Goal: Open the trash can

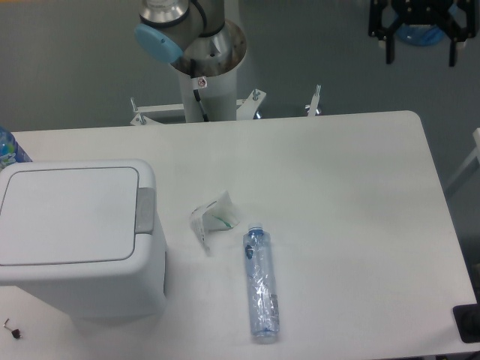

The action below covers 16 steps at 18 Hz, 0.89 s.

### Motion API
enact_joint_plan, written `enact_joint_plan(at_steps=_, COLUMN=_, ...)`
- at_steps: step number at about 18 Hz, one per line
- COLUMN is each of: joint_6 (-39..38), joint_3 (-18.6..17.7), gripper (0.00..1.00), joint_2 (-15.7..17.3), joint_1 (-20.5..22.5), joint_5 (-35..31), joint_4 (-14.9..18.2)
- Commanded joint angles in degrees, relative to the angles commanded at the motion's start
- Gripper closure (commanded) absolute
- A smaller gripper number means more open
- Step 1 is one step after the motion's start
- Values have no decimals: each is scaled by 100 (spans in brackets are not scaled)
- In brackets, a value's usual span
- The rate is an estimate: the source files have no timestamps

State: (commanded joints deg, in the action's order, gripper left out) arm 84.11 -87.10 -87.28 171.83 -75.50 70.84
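Even, cool light; soft shadows, slightly blurry.

**White bench on a grey floor**

A white bench (337, 187) with rounded corners fills most of the view, seen from above. Its top is smooth and matt, evenly lit by soft, diffuse light that casts only faint shadows. Beyond its far edge lies a plain grey floor (67, 67), uniform in tone and without markings. A white metal frame (225, 109) with small bolts or levelling feet stands on the floor just behind the far edge. At the right side, a pale slanted bar (465, 169) crosses the floor beside the bench. A dark object (468, 324) sits at the bench's near right corner, cut off by the picture's edge.
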Motion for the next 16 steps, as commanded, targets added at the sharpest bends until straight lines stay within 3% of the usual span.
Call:
enact_joint_plan(at_steps=5, joint_6=-70, joint_3=0, gripper=0, joint_2=0, joint_1=-17, joint_5=-9, joint_4=-9)
enact_joint_plan(at_steps=13, joint_6=-1562, joint_3=-26, gripper=0, joint_2=-97, joint_1=-378, joint_5=0, joint_4=-9)
enact_joint_plan(at_steps=16, joint_6=-2152, joint_3=-44, gripper=0, joint_2=-149, joint_1=-754, joint_5=0, joint_4=-227)
